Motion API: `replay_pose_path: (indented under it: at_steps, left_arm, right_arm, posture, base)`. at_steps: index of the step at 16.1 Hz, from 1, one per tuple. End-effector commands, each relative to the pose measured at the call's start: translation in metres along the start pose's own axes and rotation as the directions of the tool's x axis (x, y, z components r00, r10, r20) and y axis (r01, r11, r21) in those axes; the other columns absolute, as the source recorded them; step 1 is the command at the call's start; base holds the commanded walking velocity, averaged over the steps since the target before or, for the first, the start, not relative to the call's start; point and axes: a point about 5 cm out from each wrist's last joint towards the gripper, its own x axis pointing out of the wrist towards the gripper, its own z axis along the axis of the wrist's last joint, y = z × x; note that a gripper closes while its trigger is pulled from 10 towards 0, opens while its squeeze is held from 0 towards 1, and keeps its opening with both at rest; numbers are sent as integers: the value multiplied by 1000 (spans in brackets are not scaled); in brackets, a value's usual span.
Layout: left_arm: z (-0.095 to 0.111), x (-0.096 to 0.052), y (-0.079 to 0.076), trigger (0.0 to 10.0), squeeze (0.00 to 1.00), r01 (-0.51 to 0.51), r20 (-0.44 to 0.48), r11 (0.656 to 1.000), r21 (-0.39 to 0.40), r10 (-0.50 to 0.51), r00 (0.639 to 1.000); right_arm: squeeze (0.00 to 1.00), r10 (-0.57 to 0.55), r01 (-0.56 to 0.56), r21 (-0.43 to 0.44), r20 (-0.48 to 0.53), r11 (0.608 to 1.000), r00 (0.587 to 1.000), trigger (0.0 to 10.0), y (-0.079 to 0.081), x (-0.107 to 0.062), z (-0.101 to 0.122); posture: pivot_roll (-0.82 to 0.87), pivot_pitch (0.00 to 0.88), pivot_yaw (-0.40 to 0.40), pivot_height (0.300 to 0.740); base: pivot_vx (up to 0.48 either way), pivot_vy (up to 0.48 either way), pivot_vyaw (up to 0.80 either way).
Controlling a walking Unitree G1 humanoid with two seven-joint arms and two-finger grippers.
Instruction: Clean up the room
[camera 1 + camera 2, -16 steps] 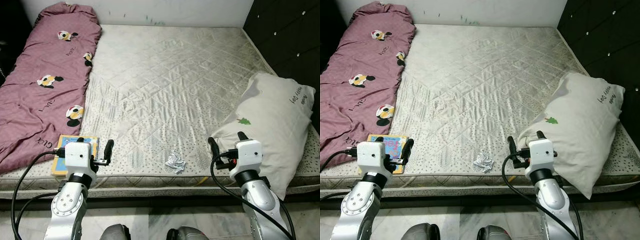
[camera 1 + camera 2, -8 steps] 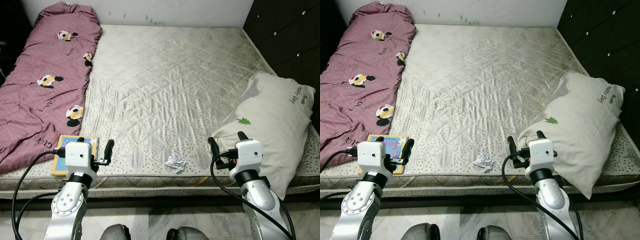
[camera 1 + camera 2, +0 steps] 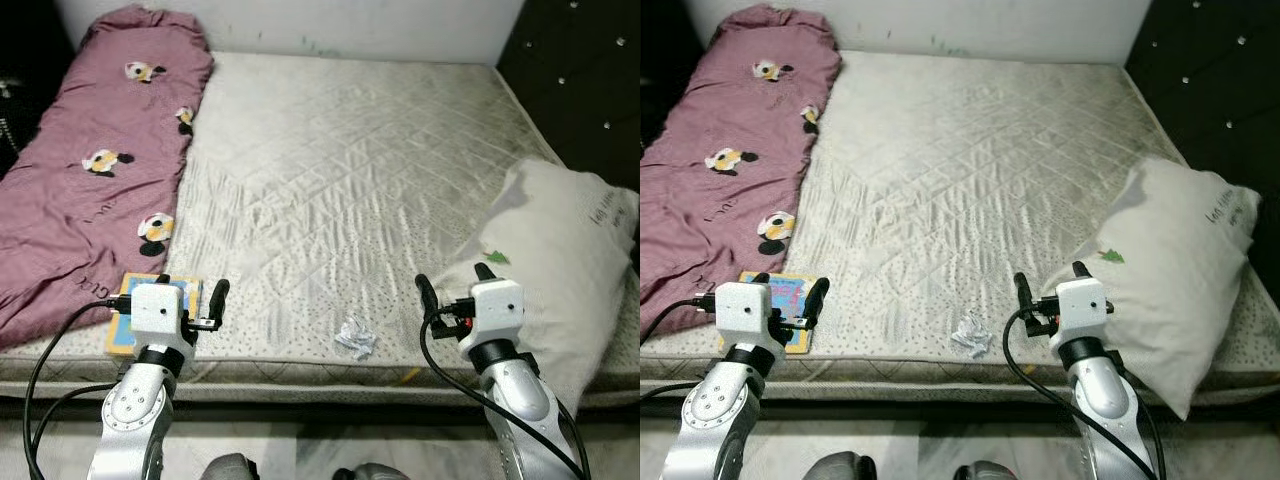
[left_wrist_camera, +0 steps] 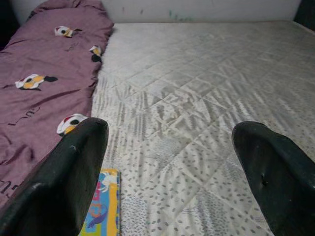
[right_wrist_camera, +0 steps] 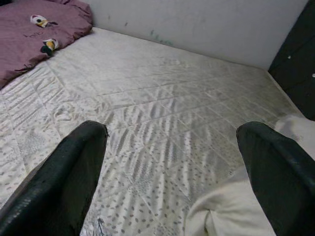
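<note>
Both jaws spread wide, holding nothing. Left gripper hovers at the mattress near edge, above the colourful book, which touches the purple blanket. Right gripper hovers at the same edge, just beside the white pillow. Crumpled wrapper lies between the grippers, near the edge. Mattress middle is bare up to the wall; dark padded panel bounds the right side.

Two silver jointed arms end in white boxy wrists; the left gripper and right gripper have black fingers, with black cables looping alongside.
</note>
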Motion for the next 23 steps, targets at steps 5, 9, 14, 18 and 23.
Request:
replay_pose_path:
  at_steps: [5, 9, 14, 18, 23]
  left_arm:
    - [-1, 1, 0, 10000, 0, 10, -5, 1000, -6, -10, 1000]
    - [-1, 1, 0, 10000, 0, 7, -6, 1000, -6, -7, 1000]
    - [1, 2, 6, 10000, 0, -61, -12, 998, 11, 61, 998]
    - [1, 2, 5, 10000, 0, -60, -12, 998, 15, 60, 998]
    - [0, 2, 4, 10000, 0, -58, -21, 998, 9, 58, 998]
  right_arm:
    - [0, -3, 3, -5, 0, 1000, 1000, 10000, -1, 0, -1]
    - [0, -5, 5, -6, -1, 1000, 1000, 10000, -2, 0, -1]
    - [0, -19, 19, 12, -7, 1000, 1000, 10000, -3, 1, -1]
    - [0, -11, 11, 12, -5, 1000, 1000, 10000, -3, 1, -1]
    - [0, -4, 4, 11, -3, 1000, 1000, 10000, -3, 0, 0]
  posture:
    - [-35, 77, -40, 740]
    - [-33, 74, -44, 740]
    - [-31, 92, -41, 740]
    - [-33, 104, -47, 740]
    - [-35, 103, -46, 686]
  base:
    - [302, 0, 0]
    - [222, 0, 0]
    - [0, 0, 0]
    - [0, 0, 0]
    - [0, 0, 0]
